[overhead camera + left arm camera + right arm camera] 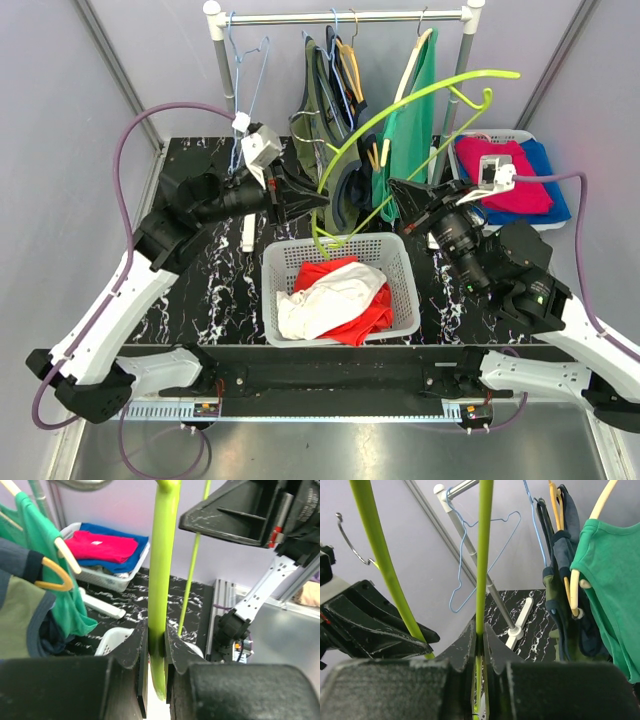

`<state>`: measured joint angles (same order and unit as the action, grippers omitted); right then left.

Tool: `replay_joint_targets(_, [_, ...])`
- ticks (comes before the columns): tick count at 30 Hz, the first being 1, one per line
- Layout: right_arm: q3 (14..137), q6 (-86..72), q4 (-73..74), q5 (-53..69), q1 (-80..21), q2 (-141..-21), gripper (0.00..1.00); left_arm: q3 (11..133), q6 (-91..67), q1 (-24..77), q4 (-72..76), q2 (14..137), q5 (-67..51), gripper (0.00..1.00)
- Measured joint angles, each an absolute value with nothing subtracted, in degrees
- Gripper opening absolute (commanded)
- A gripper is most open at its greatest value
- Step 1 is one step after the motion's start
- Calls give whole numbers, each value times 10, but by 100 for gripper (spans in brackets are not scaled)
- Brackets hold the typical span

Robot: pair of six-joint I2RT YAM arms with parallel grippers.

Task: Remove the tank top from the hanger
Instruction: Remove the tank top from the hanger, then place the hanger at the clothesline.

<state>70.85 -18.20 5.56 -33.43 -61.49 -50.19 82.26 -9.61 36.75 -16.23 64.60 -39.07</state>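
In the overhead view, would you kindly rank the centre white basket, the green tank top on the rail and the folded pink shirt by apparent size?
Largest: white basket.
Then green tank top and pink shirt, which look about alike; the top is partly hidden, so unranked.

Clad in glossy white shells on the long links of the left arm (110,310) and the right arm (590,345), with matte black cylindrical housings at the joints and black wrists. Trailed by a purple cable (125,150) on each side, running to small pale camera boxes (262,148) at the wrists. Tipped with the left gripper (156,645) and the right gripper (479,645), both black, with wedge-shaped fingers (125,650) of grainy plastic and a red mark (272,532) on each housing
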Motion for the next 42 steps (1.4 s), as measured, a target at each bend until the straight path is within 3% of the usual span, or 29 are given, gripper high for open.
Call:
replay_joint_targets(10, [689, -209, 54, -295, -623, -522, 11, 825, 23, 373, -280, 560, -338, 0])
replay_joint_targets(18, [708, -284, 22, -230, -624, -622, 9, 790, 49, 354, -357, 461, -305, 0])
replay_joint_targets(21, [708, -316, 3, -220, -621, -648, 13, 790, 49, 352, -373, 448, -299, 0])
replay_joint_targets(25, [695, -350, -15, -202, -616, -665, 36, 790, 48, 352, -380, 439, -288, 0])
replay_joint_targets(26, [688, -354, -13, -190, -616, -667, 49, 791, 48, 352, -376, 436, -282, 0])
replay_joint_targets(29, [674, -365, -2, -153, -622, -680, 70, 791, 46, 352, -374, 429, -262, 0])
replay_joint_targets(36, [656, -375, 22, -115, -625, -660, 88, 791, 27, 350, -374, 408, -151, 0])
replay_joint_targets(42, [612, -376, 70, -113, -625, -564, 87, 794, 18, 331, -364, 413, 17, 0])
